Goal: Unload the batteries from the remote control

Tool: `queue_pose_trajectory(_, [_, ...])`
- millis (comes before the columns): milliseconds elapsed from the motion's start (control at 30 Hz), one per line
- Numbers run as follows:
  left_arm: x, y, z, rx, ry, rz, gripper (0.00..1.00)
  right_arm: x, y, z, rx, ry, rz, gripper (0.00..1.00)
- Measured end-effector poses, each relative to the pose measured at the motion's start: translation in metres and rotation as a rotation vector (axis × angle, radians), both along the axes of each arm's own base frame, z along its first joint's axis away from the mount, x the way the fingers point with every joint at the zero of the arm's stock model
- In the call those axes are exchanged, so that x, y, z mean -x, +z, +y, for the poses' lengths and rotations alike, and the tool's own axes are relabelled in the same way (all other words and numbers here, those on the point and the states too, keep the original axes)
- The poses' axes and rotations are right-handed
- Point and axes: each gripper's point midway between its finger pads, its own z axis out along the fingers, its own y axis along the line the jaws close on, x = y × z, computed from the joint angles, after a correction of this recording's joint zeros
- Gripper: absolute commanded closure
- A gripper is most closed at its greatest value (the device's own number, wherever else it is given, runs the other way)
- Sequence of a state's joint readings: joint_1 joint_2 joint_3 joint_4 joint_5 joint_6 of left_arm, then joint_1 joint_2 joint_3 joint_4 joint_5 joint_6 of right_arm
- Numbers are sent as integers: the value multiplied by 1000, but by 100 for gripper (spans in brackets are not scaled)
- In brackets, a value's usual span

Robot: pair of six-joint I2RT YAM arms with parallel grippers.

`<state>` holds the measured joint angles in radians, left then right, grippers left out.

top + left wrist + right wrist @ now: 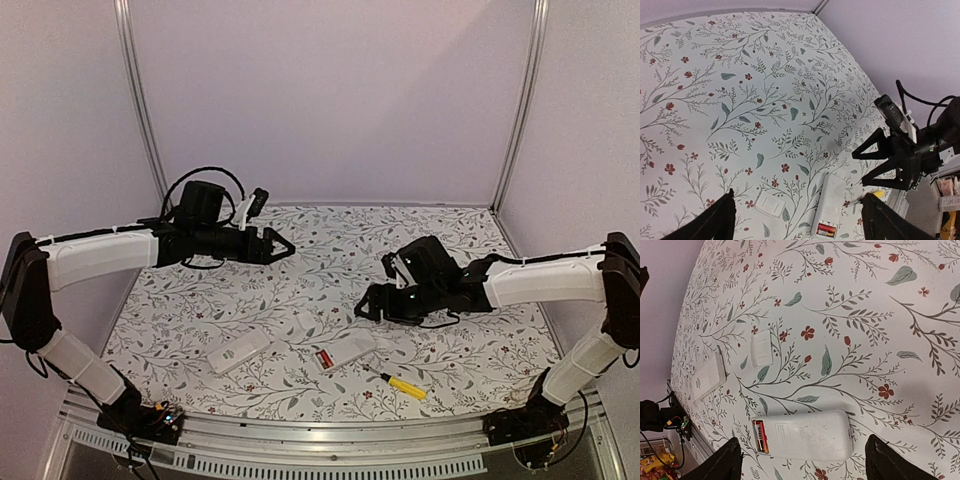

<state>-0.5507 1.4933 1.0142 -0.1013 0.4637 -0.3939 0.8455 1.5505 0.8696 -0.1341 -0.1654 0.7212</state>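
Right gripper (804, 439) sits closest in the right wrist view, jaws spread wide with nothing between them. Just past it the remote (810, 435) lies back-up on the floral table (865, 315), with the batteries (761, 436) seated in the open compartment at its left end. A loose battery cover (761, 348) and a second remote (707, 377) lie farther off. Left wrist view: left gripper (797, 194) wide open, empty, well back from the same remote. Top view: both arms hang over the table, the right one just behind the remote, with the yellow-handled screwdriver (405, 384) beside it toward the front edge.
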Motion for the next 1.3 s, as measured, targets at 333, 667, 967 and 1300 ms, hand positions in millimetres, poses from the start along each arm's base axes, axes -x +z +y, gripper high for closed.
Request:
queue_pose_trajectory(333, [0, 0, 0, 0, 0, 0, 13, 29, -23, 16, 6, -19, 105, 21])
queue_pose_trajectory(667, [0, 0, 0, 0, 0, 0, 13, 48, -44, 12, 26, -86, 192, 24])
queue_pose_trajectory(967, [0, 0, 0, -1, 2, -1, 13, 49, -52, 16, 18, -109, 218, 31])
queue_pose_trajectory(1300, [-1, 0, 0, -2, 4, -2, 13, 26, -48, 51, 0, -71, 174, 35])
